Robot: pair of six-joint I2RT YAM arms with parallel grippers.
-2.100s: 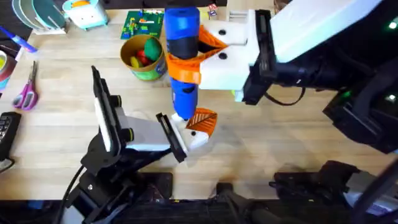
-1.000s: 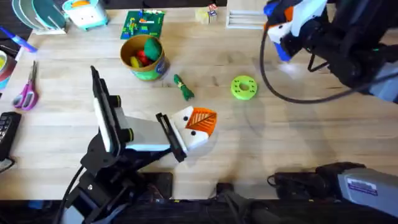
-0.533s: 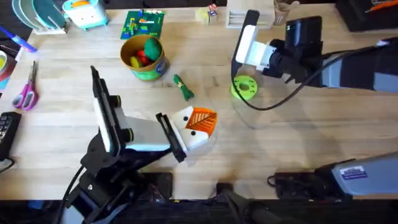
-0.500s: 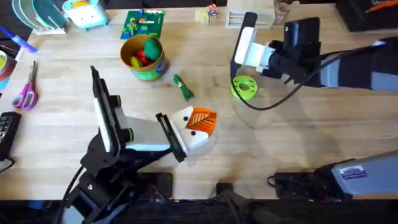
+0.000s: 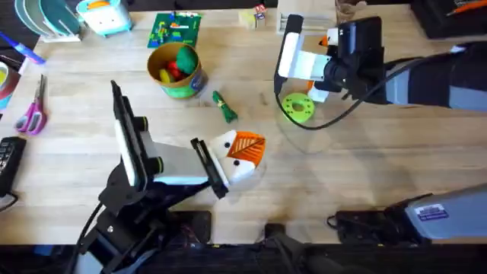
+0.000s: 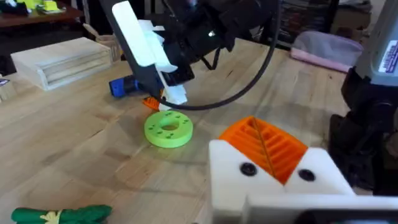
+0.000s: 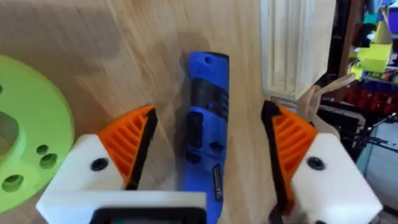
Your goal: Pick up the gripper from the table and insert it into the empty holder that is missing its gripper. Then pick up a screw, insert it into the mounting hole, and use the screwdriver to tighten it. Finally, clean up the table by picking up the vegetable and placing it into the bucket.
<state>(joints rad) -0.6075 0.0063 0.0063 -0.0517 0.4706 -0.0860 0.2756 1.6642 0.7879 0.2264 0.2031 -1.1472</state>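
Left of the green disc, the left gripper rests, orange tips together. The vegetable lies well left of the disc. Beyond it, the right gripper hangs open astride the screwdriver; release looks complete, so it should lift clear, then turn toward the vegetable.

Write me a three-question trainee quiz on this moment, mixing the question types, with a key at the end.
1. True or false: the vegetable already lies in the bucket.
2. Multiple choice: what lies on the wood between the right gripper's open jaws? A) scissors B) the screwdriver C) a spoon
3. Fill in: the flat ring-shaped disc near the right gripper is coloured ____.

Key: 1 false, it is on the table outside the bucket; 2 B; 3 green.
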